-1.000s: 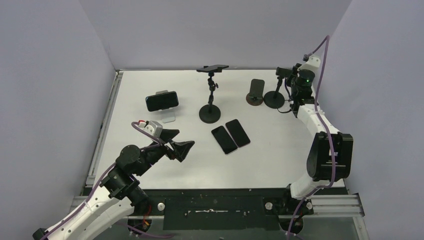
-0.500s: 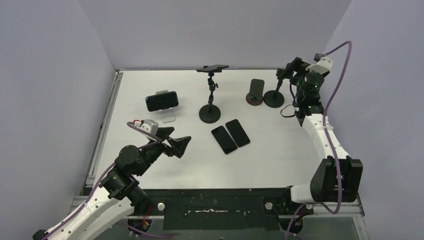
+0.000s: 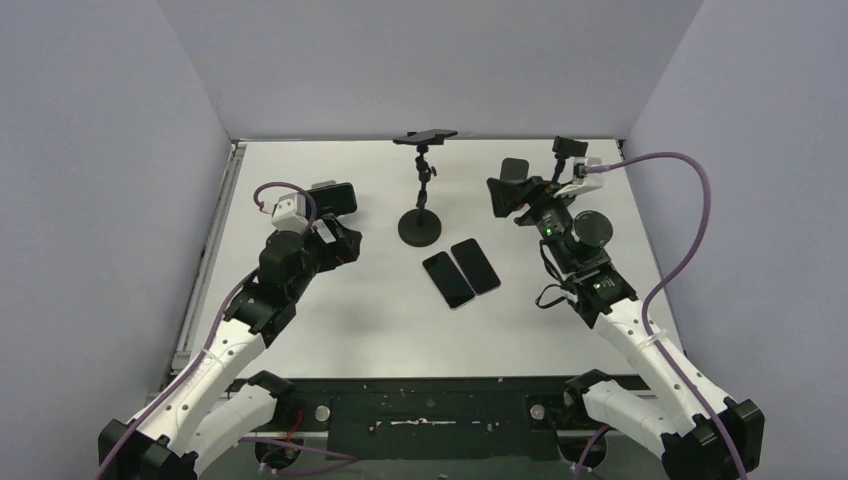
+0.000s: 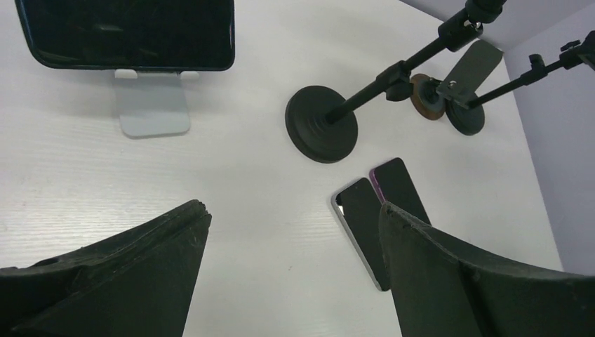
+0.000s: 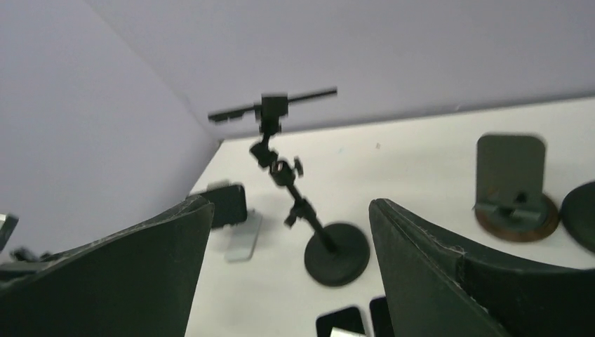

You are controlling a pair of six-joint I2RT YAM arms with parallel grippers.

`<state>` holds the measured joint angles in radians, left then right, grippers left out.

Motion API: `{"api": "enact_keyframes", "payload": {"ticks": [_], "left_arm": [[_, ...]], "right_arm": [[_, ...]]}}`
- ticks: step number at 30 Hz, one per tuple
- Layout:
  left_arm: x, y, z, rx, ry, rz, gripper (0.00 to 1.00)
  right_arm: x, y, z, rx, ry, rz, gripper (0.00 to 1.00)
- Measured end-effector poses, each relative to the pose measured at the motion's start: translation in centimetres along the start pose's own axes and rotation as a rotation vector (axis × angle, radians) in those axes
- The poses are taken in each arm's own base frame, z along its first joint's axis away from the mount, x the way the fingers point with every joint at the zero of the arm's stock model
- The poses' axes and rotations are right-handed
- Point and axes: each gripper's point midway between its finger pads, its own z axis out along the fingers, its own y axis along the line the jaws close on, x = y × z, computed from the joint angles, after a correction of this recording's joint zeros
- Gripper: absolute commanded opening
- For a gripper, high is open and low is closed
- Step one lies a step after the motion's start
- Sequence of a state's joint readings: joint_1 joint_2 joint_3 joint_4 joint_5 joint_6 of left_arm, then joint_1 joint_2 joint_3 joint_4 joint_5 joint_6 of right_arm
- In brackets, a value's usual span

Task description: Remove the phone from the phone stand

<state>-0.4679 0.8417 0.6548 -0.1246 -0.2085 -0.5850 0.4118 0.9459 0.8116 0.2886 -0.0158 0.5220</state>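
1. The phone (image 4: pixel 126 34) sits landscape on the white stand (image 4: pixel 153 112), left side of the worktop (image 4: pixel 231 175).
2. It likely handles rigid, slick and fairly light; pinching across its long edges suits.
3. Both the left end effector (image 4: pixel 293 210), near it, and the right end effector (image 5: pixel 291 205) gape empty.

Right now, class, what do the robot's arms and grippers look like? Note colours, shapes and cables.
The left arm and right arm have white links and black joints, each trailing a purple cable. The left gripper and right gripper have broad, black, wedge-shaped fingers. A green light glows on the right arm.
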Motion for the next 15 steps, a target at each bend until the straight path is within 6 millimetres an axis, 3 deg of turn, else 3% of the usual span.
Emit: {"api": "enact_keyframes", "payload": {"ticks": [5, 7, 10, 15], "left_arm": [[-0.1, 0.6, 1.4, 0.003, 0.027, -0.115, 0.88], [-1.0, 1.3, 2.2, -0.002, 0.012, -0.181, 0.87], [-2.3, 2.2, 3.8, 0.005, -0.012, -0.298, 0.86], [-2.2, 2.6, 4.8, 0.004, 0.0, -0.352, 0.84]], "right_arm": [[9.0, -0.1, -2.4, -0.059, 0.248, 0.089, 0.82], [11.5, 0.0, -4.1, -0.078, 0.322, 0.113, 0.82], [12.6, 0.5, -6.1, -0.113, 0.362, 0.132, 0.82], [10.9, 1.6, -7.8, -0.17, 0.325, 0.135, 0.82]]}}
